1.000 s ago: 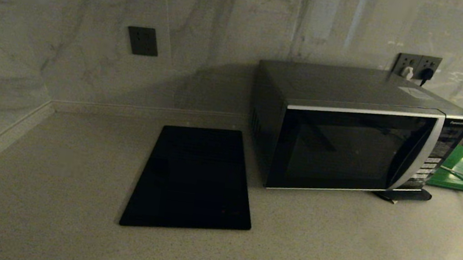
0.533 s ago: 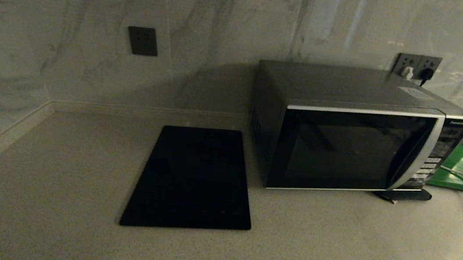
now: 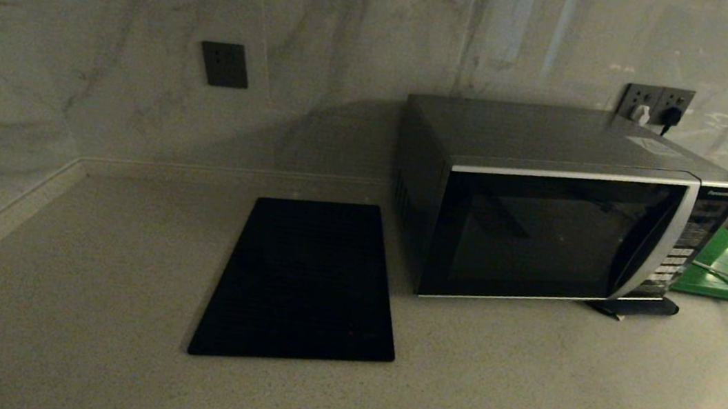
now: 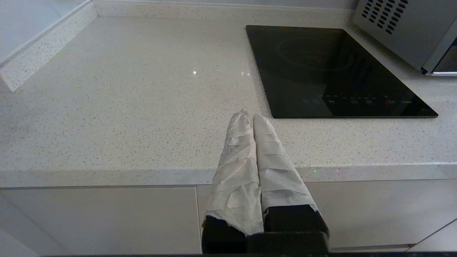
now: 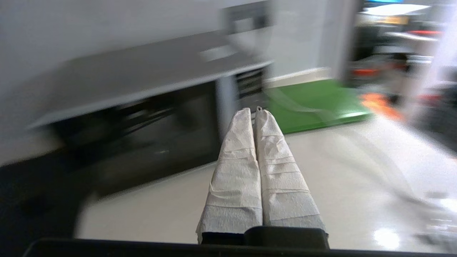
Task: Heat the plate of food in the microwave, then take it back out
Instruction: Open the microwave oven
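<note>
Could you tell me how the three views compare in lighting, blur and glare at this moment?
Head view: dim but sharp, with a soft shadow on the wall left of the microwave. Left wrist view: bright and crisp, small glints on the countertop, faint reflections in the black cooktop. Right wrist view: heavy motion blur smears the microwave and green board; only the right gripper stays sharp; glare on the counter.

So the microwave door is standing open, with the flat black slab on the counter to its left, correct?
Not quite. The boxy black-and-silver microwave has its dark glass door shut, as the head view shows. The flat black rectangular slab does lie on the speckled counter to its left.
</note>
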Tool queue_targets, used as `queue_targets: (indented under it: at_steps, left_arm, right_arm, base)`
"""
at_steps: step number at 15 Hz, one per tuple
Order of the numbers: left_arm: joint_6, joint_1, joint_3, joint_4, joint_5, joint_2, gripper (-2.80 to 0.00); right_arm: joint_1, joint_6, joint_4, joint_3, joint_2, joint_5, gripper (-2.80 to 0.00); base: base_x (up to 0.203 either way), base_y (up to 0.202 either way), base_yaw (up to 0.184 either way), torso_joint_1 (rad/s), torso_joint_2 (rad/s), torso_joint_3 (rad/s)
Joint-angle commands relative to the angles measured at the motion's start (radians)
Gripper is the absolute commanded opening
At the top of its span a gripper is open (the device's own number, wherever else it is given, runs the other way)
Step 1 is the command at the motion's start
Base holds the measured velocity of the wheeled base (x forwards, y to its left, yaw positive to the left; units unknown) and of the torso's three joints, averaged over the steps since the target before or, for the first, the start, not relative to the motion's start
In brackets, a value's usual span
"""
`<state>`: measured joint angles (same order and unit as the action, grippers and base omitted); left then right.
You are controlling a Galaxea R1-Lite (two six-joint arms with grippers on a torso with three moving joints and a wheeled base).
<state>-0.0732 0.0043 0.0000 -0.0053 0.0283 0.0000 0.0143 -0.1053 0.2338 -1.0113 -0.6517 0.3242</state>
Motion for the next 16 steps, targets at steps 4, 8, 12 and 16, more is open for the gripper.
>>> queue_targets:
  at_steps: [4,8,12,16]
  left_arm:
    - [0.000,0.000,0.000,-0.001,0.001,0.002,-2.80]
    - [0.000,0.000,0.000,-0.001,0.001,0.002,-2.80]
    - [0.000,0.000,0.000,-0.001,0.001,0.002,-2.80]
    - [0.000,0.000,0.000,-0.001,0.001,0.002,-2.80]
  right_arm:
    - [0.000,0.186,-0.024,-0.142,-0.324,0.341,-2.80]
    - [-0.035,0.224,-0.184,-0.145,-0.492,0.537,-2.80]
    - [-0.119,0.216,-0.389,-0.100,-0.672,0.768,-2.80]
    - [-0.128,0.219,-0.674,0.033,-0.837,0.793,-2.80]
  base:
    - [0.000,0.000,0.000,0.000,0.00,0.000]
    - [0.000,0.000,0.000,0.000,0.00,0.000]
    - [0.000,0.000,0.000,0.000,0.00,0.000]
    - [0.000,0.000,0.000,0.000,0.00,0.000]
